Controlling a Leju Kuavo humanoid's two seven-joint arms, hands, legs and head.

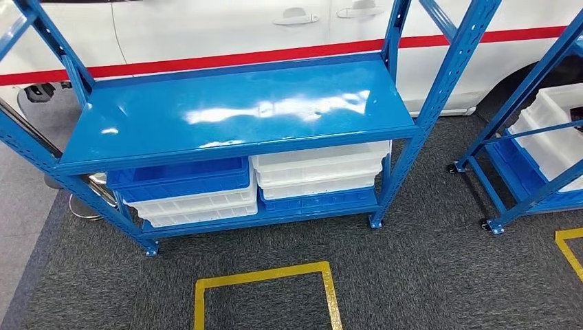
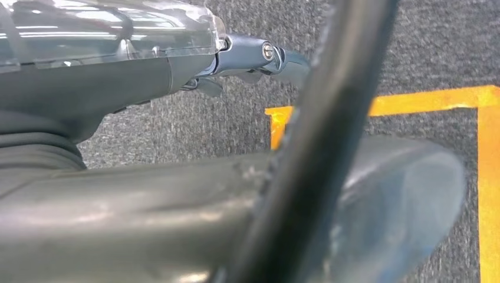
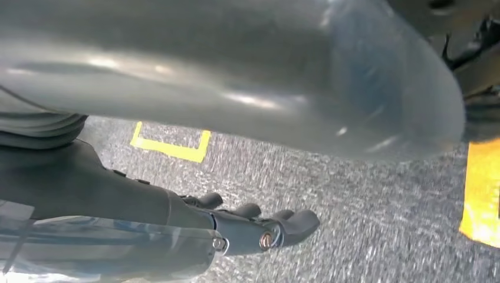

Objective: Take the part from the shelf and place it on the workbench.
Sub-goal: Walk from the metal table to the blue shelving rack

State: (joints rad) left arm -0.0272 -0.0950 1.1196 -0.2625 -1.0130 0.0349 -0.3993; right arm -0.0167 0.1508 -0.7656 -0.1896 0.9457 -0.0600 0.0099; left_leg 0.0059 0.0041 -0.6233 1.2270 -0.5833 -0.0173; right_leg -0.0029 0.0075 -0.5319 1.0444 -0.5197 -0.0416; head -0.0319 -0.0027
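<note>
A blue metal shelf (image 1: pixel 237 113) stands in front of me, its glossy top board reflecting the lights. On its lower level sit blue bins (image 1: pixel 177 180) and white bins (image 1: pixel 320 168), stacked; their insides are hidden. My left hand (image 2: pixel 141 76) hangs over the grey carpet with its fingers (image 2: pixel 253 56) stretched out away from the thick thumb (image 2: pixel 383 194), and it holds nothing. My right hand (image 3: pixel 118 200) also hangs over the carpet, its fingers (image 3: pixel 265 227) lightly bent and apart from the thumb (image 3: pixel 236 76), nothing in it.
A second blue shelf (image 1: pixel 522 158) with white bins (image 1: pixel 560 127) stands at the right. A white car with a red stripe (image 1: pixel 227 31) is behind the shelves. Yellow tape squares (image 1: pixel 265 278) mark the grey carpet. A black cable (image 2: pixel 318 135) crosses the left wrist view.
</note>
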